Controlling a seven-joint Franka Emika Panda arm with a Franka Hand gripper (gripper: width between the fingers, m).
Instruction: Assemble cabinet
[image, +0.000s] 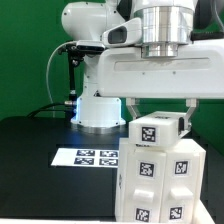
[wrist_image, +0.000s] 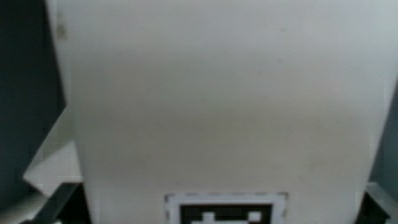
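The cabinet (image: 165, 180) is a large white box with several black-and-white tags on its faces, standing at the exterior view's lower right. A narrower tagged white block (image: 160, 130) rests on its top. My gripper (image: 161, 119) comes down from above. One finger (image: 134, 112) is against each side of that top block, so it is shut on the block. In the wrist view a plain white face of the block (wrist_image: 222, 100) fills the frame, with one tag (wrist_image: 228, 210) between the dark fingers (wrist_image: 54, 203). My gripper (wrist_image: 217, 212) sits at that tag. Two white knobs show on the cabinet's front.
The marker board (image: 88, 157) lies flat on the black table (image: 40, 170), to the exterior view's left of the cabinet. The arm's white base (image: 100, 105) stands behind it, in front of a green backdrop.
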